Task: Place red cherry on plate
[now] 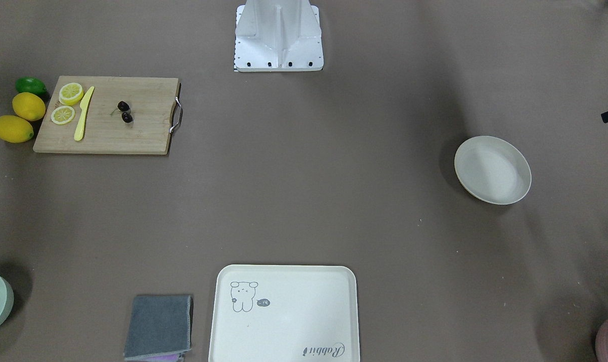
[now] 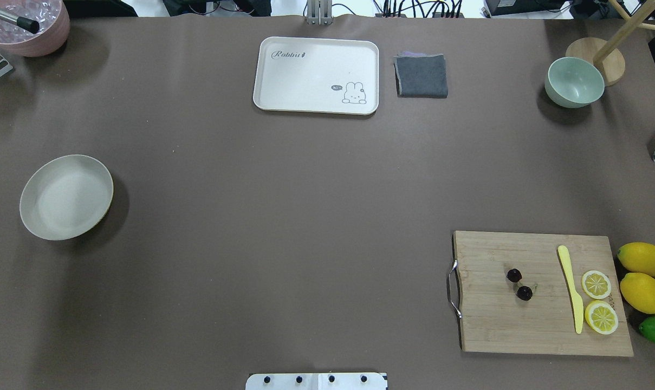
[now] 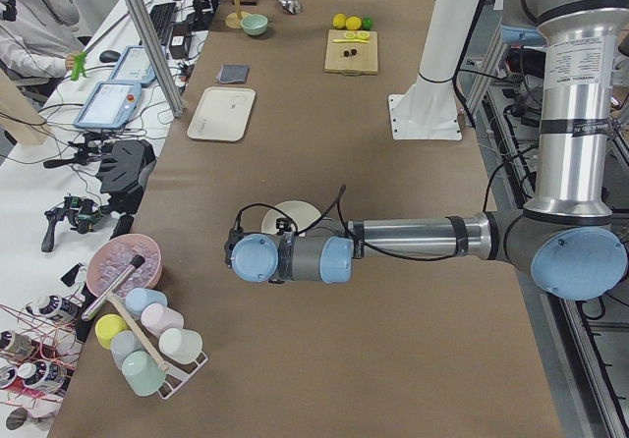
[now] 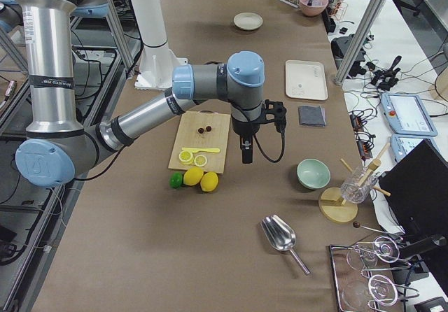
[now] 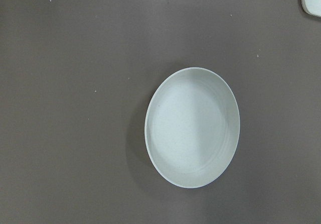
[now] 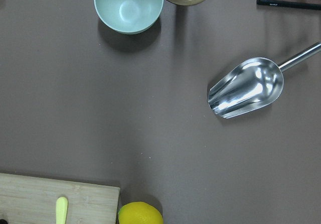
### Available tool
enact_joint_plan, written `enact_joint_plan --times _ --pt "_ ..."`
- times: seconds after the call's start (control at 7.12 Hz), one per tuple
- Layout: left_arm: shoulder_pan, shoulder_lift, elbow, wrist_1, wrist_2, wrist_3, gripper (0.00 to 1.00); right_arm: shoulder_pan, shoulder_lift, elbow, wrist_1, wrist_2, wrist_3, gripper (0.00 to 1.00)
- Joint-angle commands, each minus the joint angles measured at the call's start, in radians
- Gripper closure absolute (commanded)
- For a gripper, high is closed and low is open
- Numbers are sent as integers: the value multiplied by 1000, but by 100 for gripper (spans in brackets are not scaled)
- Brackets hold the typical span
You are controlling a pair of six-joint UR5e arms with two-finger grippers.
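Lay as a pair of tiny, glossy, almost black red cherries (image 2: 518, 284) joined by thin green stems, on the middle of the pale wooden cutting board (image 2: 522, 325) at the near right of the brown tabletop (image 2: 284, 216). Touched only the board, and sat apart from the yellow plastic knife (image 2: 571, 287) and the two lemon slices (image 2: 598, 300) further right.

Sat bare, far across at the left, the round cream-white plate (image 2: 66, 196), well apart from the fruit.

Hung above the tabletop beside the board, not over the cherries, the right tool (image 4: 246, 154). Could not tell whether released or clenched, seen only from the side. Stood wide open, the left tool (image 3: 234, 251), poised over the plate.

Judged as the opening step: nothing grasped, approach not yet made. Called next for swinging the right tool over the cherries, fingers wide, descending straight and pinching low on so small and slippery a target.
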Motion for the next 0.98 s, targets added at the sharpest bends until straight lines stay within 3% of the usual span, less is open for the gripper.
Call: enact_joint_plan --times 0.0,0.42,0.56,0.84 --pt "50 -104 55 -52 90 -116 2 6 -17 10 0 0 0 0" --pt "186 -109 165 -529 242 -461 2 11 -37 21 0 -1 0 0" --pt "214 -108 179 -632 247 -564 2 12 -40 19 0 -1 0 0" --pt "239 -106 180 -667 256 -580 2 12 -54 21 0 0 0 0"
